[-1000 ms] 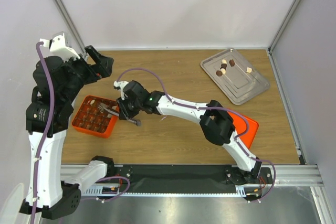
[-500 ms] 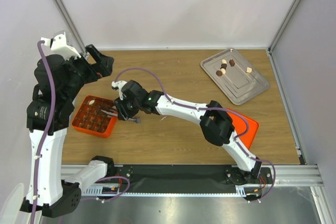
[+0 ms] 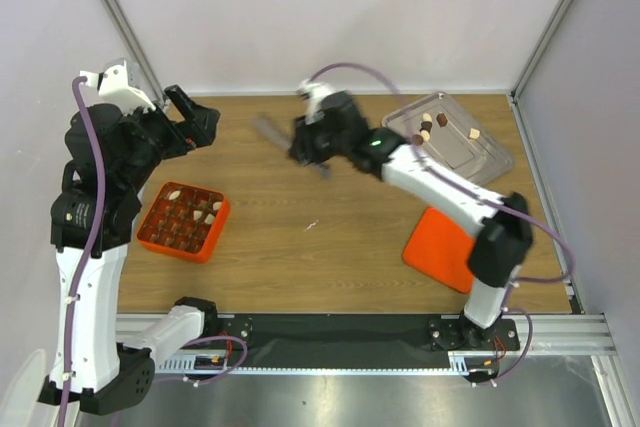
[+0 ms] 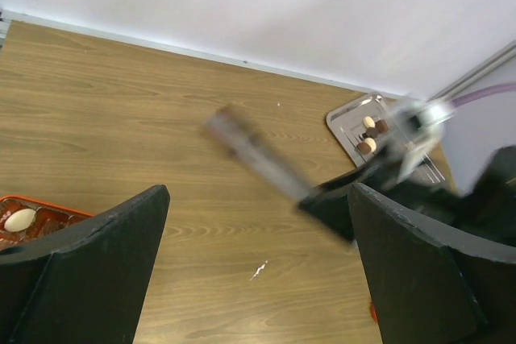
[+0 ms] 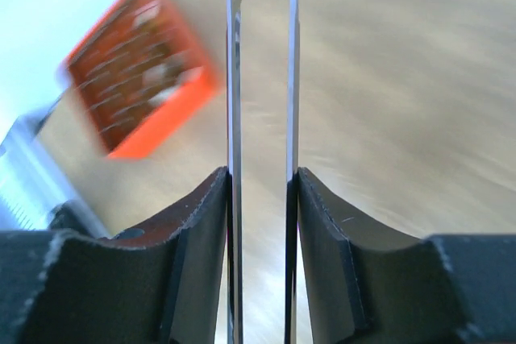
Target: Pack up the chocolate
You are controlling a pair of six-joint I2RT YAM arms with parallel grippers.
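Several chocolate pieces, dark brown and cream-white, lie on the metal tray at the back right. A few more pieces lie in the orange gridded box at the left, all of them cream-white. My right gripper is shut on the thin metal tongs, which blur in motion above the table's back middle. In the right wrist view the tongs sit between the fingers, nothing shows between the blades, and the box is behind. My left gripper hangs open and empty over the back left.
An orange lid lies flat at the front right. The left wrist view shows the tray, the blurred tongs, a corner of the box and a small white speck on the wood.
My right arm has swung from over the box to the back middle, toward the tray, with the tongs in it. Cream-white pieces now show in the box. The left arm has hardly moved.
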